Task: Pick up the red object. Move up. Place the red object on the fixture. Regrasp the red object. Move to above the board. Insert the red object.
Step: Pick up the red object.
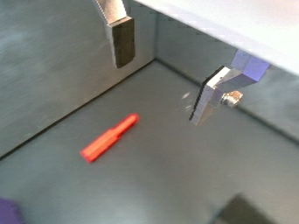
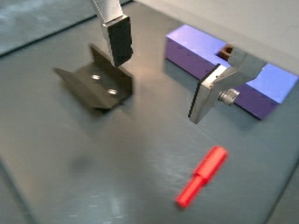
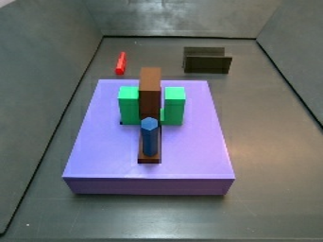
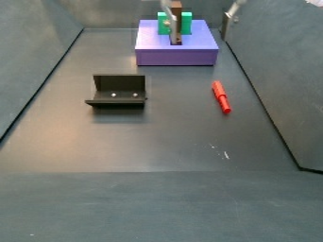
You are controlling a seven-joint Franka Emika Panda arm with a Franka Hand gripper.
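Gripper (image 2: 158, 79) hangs above the floor with its jaws spread wide and nothing between them, the red object (image 2: 201, 176) lying flat on the floor below it, untouched. In a side view the red object (image 4: 221, 95) lies between the fixture (image 4: 117, 93) and the wall, nearer the wall, well apart from the board (image 4: 177, 47); gripper height is hard to judge

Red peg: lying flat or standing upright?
Lying flat: the red peg rests lengthwise on the floor, apart from the fixture; the open, empty gripper hangs above.

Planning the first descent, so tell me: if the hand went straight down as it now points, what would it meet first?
Probably bare floor. The open hand holds nothing; the red object lies off to one side, though depth is unclear.
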